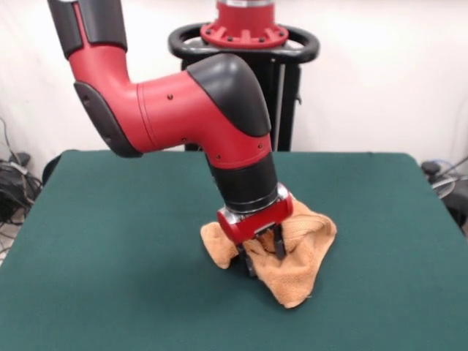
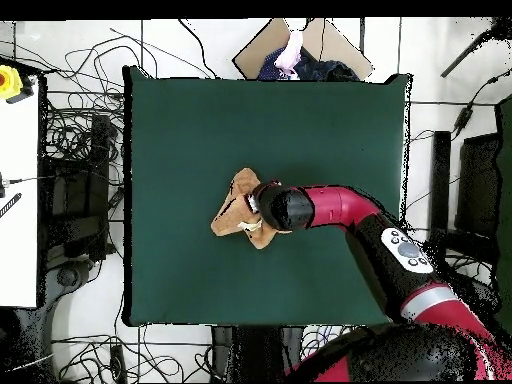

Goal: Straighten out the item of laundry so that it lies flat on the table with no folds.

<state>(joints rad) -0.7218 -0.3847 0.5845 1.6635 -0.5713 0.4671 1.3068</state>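
No text, label or number can be read anywhere.

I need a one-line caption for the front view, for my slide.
Sawyer's gripper pressed down into a crumpled orange towel near the middle of the green table.

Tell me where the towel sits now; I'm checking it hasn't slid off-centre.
The towel lies bunched near the middle of the table, directly under the end effector; in the overhead view it is slightly left of centre.
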